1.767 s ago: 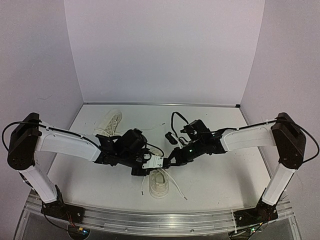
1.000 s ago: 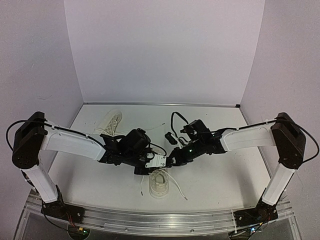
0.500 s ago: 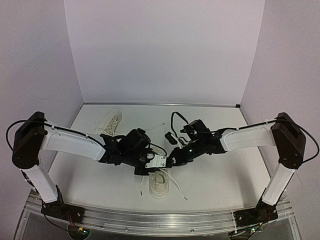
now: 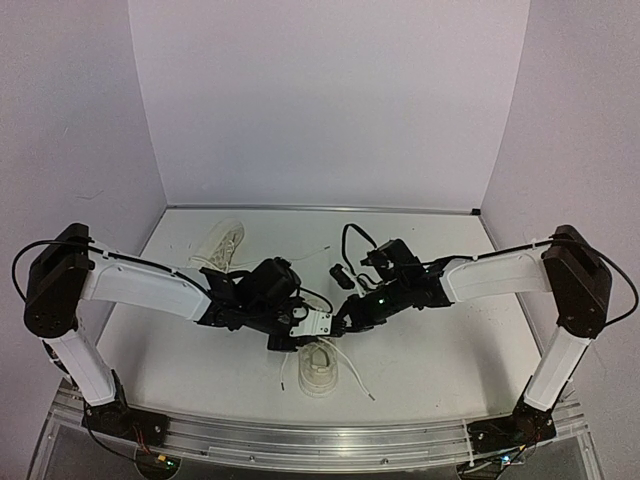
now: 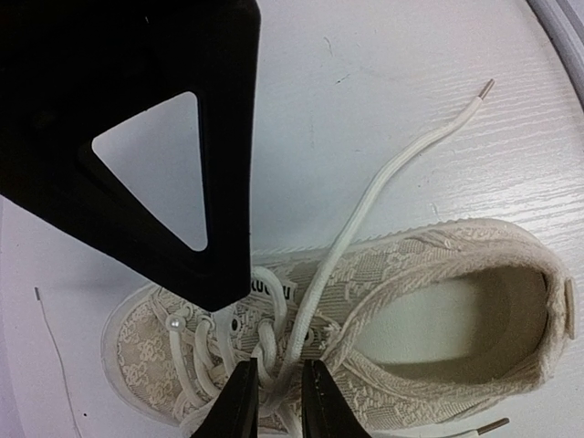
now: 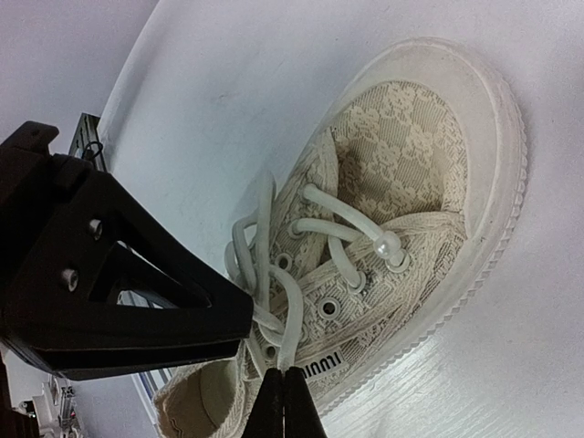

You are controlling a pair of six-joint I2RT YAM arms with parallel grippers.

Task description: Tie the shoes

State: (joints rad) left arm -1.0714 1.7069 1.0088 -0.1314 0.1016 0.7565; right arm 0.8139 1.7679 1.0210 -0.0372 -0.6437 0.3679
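One cream shoe (image 4: pixel 318 368) sits near the table's front edge, heel toward me. Both grippers meet over its tongue. My left gripper (image 4: pixel 316 327) (image 5: pixel 276 401) has its fingers nearly together round the lace strands at the knot (image 5: pixel 266 339). One long lace (image 5: pixel 365 208) runs out of that gap across the table. My right gripper (image 4: pixel 344 318) (image 6: pixel 285 401) is shut on the end of a lace loop (image 6: pixel 306 310) above the shoe (image 6: pixel 411 164). The other gripper's black fingers (image 5: pixel 137 82) (image 6: pixel 109 292) fill the left of each wrist view. The second shoe (image 4: pixel 220 243) lies at the back left.
Loose lace ends (image 4: pixel 356 384) trail on the table (image 4: pixel 430 350) beside the near shoe. A metal rail (image 4: pixel 320 435) runs along the front edge. Pale walls close in the back and both sides. The right arm's black cable (image 4: pixel 350 238) loops above the table's middle.
The left arm shifted slightly right at first. Over the last second both arms and the shoe stay almost still, and the left jaws hardly change.
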